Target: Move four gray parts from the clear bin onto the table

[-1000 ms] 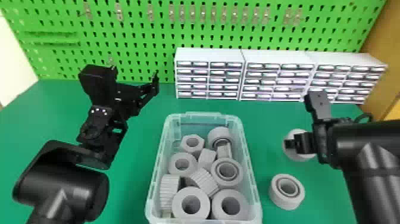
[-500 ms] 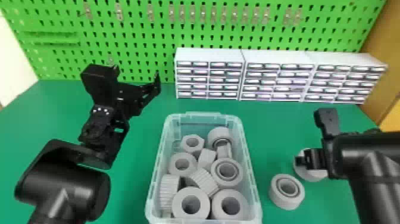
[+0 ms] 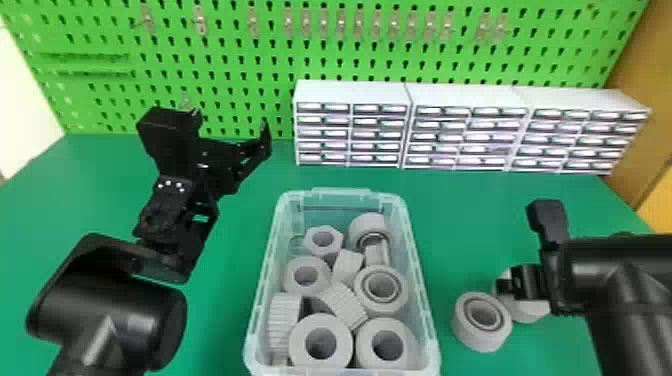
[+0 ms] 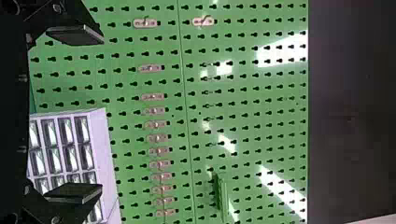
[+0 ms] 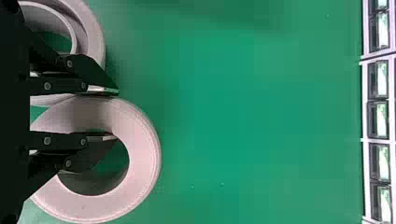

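In the head view, my right gripper (image 3: 517, 284) is low over the table right of the clear bin (image 3: 424, 300), at a gray ring (image 3: 531, 311). In the right wrist view, my right gripper (image 5: 115, 115) is shut on the wall of this ring (image 5: 145, 158), one finger inside its hole and one outside. A second gray ring (image 3: 479, 341) stands close beside it, also in the right wrist view, as a ring (image 5: 93, 32). Several gray parts (image 3: 300, 344) lie in the bin. My left gripper (image 3: 231, 131) is parked left of the bin; the left gripper (image 4: 78, 113) is open with nothing between its fingers.
White drawer cabinets (image 3: 465, 95) stand along the back of the green table (image 3: 225, 320), before a green pegboard (image 3: 240, 60). A brown panel (image 3: 635, 100) rises at the right. The bin lies between the two arms.
My right gripper has moved toward the robot and slightly right, and the ring at its fingers has moved with it, closer beside the second ring. The left arm has hardly moved.
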{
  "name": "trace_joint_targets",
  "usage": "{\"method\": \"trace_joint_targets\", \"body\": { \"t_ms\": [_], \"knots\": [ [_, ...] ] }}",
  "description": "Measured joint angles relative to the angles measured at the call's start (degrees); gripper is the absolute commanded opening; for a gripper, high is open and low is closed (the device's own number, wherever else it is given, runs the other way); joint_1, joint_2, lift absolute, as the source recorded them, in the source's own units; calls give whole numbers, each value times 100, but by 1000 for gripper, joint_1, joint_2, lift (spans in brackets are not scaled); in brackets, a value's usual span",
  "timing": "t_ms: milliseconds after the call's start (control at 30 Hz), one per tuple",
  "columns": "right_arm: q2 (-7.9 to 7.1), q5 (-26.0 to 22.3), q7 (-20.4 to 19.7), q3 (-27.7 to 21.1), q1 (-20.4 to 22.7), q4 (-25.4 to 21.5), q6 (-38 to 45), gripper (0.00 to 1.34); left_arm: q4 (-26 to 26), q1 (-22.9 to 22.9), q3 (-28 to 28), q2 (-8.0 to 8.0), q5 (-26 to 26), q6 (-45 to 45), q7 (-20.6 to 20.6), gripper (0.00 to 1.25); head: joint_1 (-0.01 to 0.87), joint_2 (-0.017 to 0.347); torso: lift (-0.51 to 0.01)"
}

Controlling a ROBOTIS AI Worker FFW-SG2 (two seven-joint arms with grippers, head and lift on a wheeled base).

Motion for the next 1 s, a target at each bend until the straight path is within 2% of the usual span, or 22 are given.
{"method": "trace_joint_targets", "body": {
  "t_ms": [333,533,667,767,1000],
  "knots": [
    [-15,70,0,15,0,99,0,350,0,-8,0,-1,4,0,1,1083,678,34,-50],
    [-22,93,0,25,0,102,0,632,0,-9,0,0,5,0,0,1083,678,34,-50],
    [-25,132,0,35,-1,109,0,747,1,-9,-7,0,5,6,-1,1083,678,34,-50],
    [-26,168,0,53,-3,115,0,802,2,-9,-9,0,5,8,0,1083,678,34,-50],
    [-28,182,0,68,-12,129,0,805,6,-9,-12,1,5,9,-1,1083,678,34,-50]
  ]
}}
